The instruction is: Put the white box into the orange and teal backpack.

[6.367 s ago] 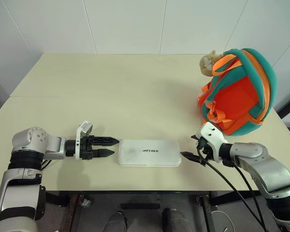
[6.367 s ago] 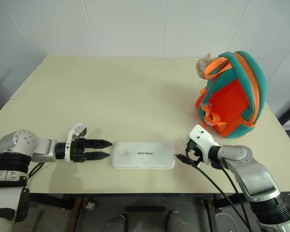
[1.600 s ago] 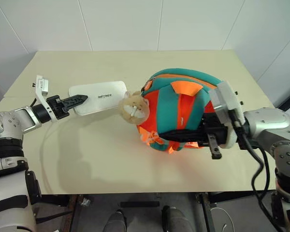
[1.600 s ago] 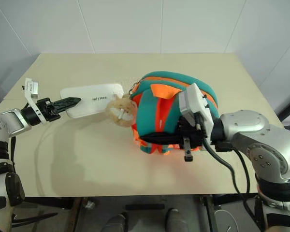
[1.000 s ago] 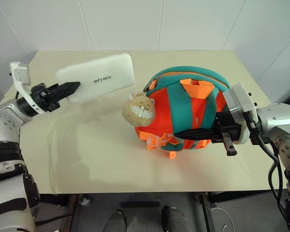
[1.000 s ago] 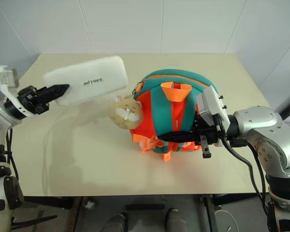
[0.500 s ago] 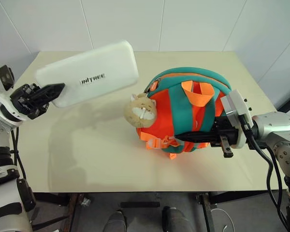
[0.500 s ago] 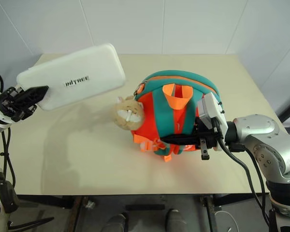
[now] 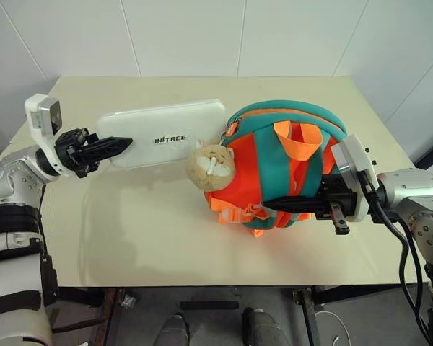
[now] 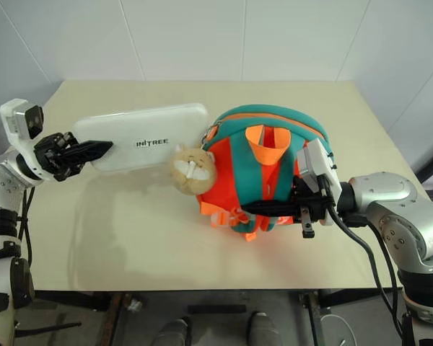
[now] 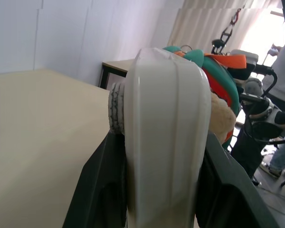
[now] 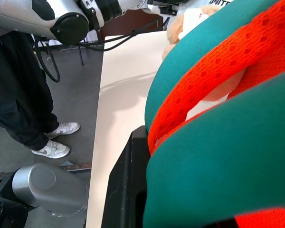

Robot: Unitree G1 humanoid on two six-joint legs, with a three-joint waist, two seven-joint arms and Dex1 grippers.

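Moved: since half a second ago your left arm has brought the flat white rectangular box point(image 9: 166, 134) down and toward the backpack; it was raised and tilted, and now lies nearly level.
Box: held above the cream tabletop point(image 9: 144, 223), its far short end just beside the teal rim of the puffy orange and teal backpack point(image 9: 274, 173) and just behind the small beige plush charm point(image 9: 211, 164).
Left gripper point(image 9: 115, 146): you have its two black fingers closed on the box's near short end.
Right gripper point(image 10: 274, 207): its fingers are pinched on the backpack's lower orange and teal edge, holding the bag up on the table.
Open room: you have bare tabletop in front of the box and bag up to the near edge; the bag sits toward the table's right half, away from every edge.
Left wrist view: you look along the box's narrow side point(image 11: 164, 137), clamped between the fingers, with the backpack beyond.
Right wrist view: teal and orange fabric up close, and a person's dark trousers and white shoes point(image 12: 52, 148) beside the table.
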